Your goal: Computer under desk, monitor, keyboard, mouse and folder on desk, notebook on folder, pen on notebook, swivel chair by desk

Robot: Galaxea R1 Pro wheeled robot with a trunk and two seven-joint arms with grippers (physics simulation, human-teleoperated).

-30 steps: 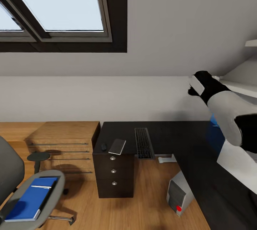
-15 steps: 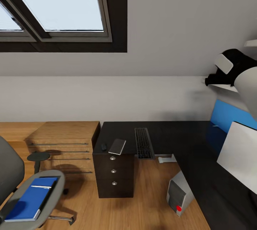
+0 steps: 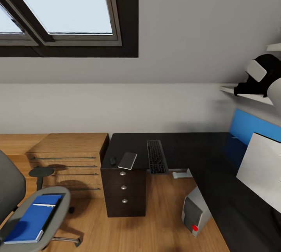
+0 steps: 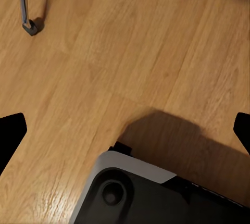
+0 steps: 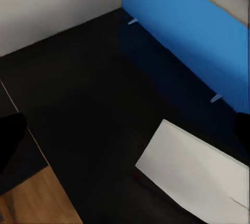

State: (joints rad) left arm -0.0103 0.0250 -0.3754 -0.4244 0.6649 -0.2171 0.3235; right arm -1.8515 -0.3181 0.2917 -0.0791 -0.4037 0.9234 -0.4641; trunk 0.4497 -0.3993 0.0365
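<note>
The table [image 3: 183, 146], an L-shaped unit with a glossy black top, occupies the centre and 4 o'clock area of the head view. The keyboard [image 3: 156, 156] lies on its near edge, with the notebook [image 3: 128, 160] just beside it at 9 o'clock and a small dark mouse [image 3: 113, 161] further along over the black drawer unit [image 3: 124, 192]. The computer [image 3: 196, 212] stands on the plank floor [image 3: 160, 224] at 6 o'clock of the keyboard, partly under the table. The monitor [image 3: 259, 170], white back showing, stands on the table at 3 o'clock, before the blue back panel [image 3: 249, 127]. The swivel chair [image 3: 27, 205] sits at 8 o'clock, well apart from the table, carrying the blue folder [image 3: 29, 222] with the pen [image 3: 43, 205] on it. The right arm [image 3: 261, 74] is raised at 2 o'clock. Both wrist views show dark fingertips at opposite picture edges, so both sets of jaws stand apart, holding nothing.
</note>
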